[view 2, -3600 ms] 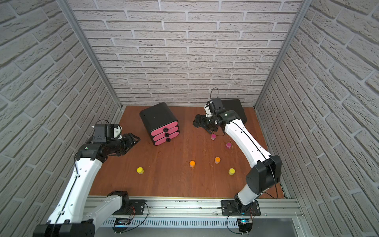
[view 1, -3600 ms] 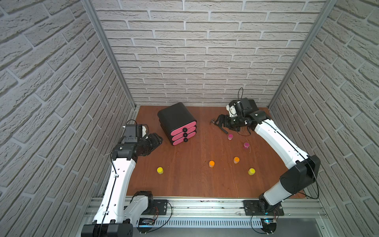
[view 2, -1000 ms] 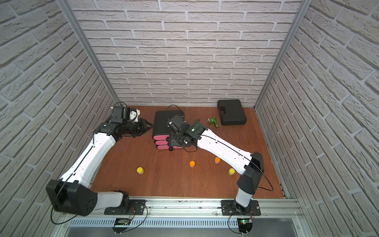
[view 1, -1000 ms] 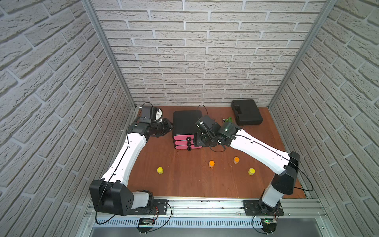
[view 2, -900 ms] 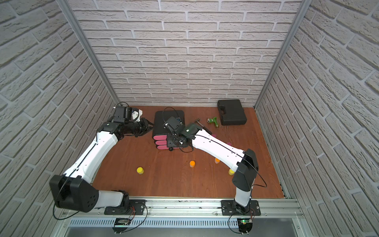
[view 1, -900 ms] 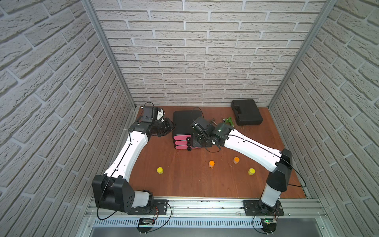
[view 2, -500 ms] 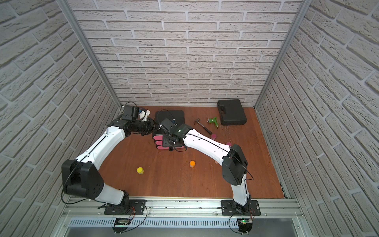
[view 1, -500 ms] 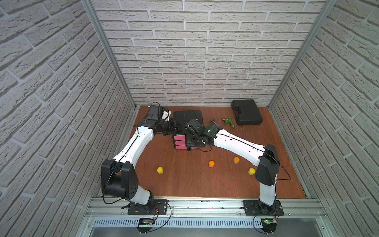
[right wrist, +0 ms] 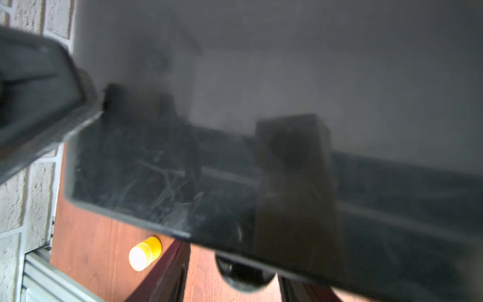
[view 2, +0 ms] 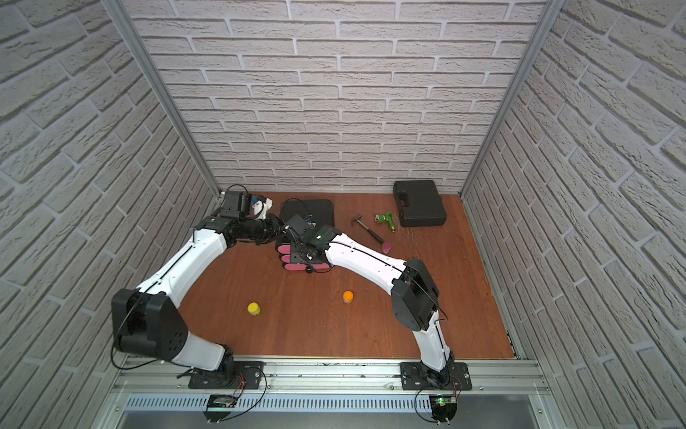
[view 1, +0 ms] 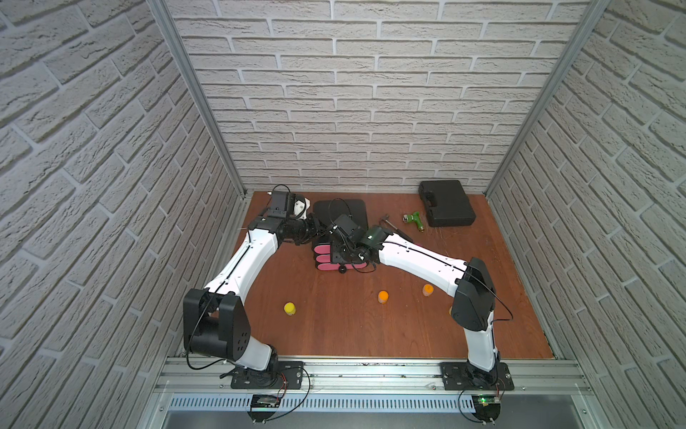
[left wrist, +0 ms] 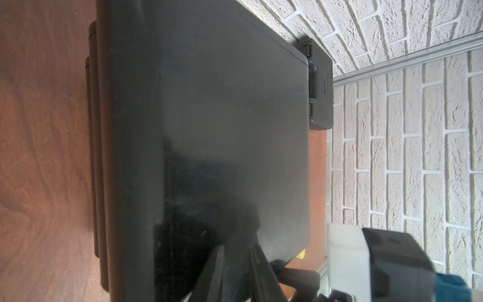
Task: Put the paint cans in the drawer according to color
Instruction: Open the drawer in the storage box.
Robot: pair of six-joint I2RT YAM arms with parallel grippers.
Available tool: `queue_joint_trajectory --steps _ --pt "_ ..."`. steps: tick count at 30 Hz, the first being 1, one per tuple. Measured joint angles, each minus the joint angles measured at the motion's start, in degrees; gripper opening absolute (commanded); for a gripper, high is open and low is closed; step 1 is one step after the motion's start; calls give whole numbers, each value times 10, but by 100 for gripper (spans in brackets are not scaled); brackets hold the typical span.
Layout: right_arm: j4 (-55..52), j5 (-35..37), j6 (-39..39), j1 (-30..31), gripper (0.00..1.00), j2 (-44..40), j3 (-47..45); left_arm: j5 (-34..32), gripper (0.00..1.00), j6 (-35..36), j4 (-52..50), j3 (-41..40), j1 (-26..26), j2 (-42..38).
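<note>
Brick walls (view 1: 371,111) closed in the wooden table (view 1: 334,334); the drawer chest (view 1: 352,208) stood near its back, paint cans (view 1: 383,296) loose in front. The left gripper (view 1: 315,232) was closed beside the chest, but the right gripper (view 1: 343,252) was still about half open.

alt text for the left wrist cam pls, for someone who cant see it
Close-up of the black drawer chest, one glossy face filling most of the frame, with the left gripper dark and blurred in front. Around it: brown wooden table, white brick wall, a black tool case and a sliver of a yellow paint can.
</note>
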Motion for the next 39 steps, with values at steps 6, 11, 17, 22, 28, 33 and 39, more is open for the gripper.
queue_joint_trajectory --steps 6,11,17,22,28,33,39 --pt "-1 14 10 0 36 0 -3 -1 23 10 8 -4 0 0" --pt "9 17 27 5 32 -12 -22 -1 23 14 28 -15 0 -2" --pt "7 5 46 25 32 -43 -63 -1 23 14 43 -21 0 -3" --pt "5 -7 63 40 32 -62 -88 -2 24 14 52 -26 0 -5" --pt "0 -11 84 55 36 -70 -105 -4 25 14 57 -30 -2 -8" --pt "-7 -11 90 56 50 -70 -105 -6 28 14 57 -30 -3 -9" --pt "-46 -3 80 55 81 -75 -70 -18 38 16 17 -9 -3 -12"
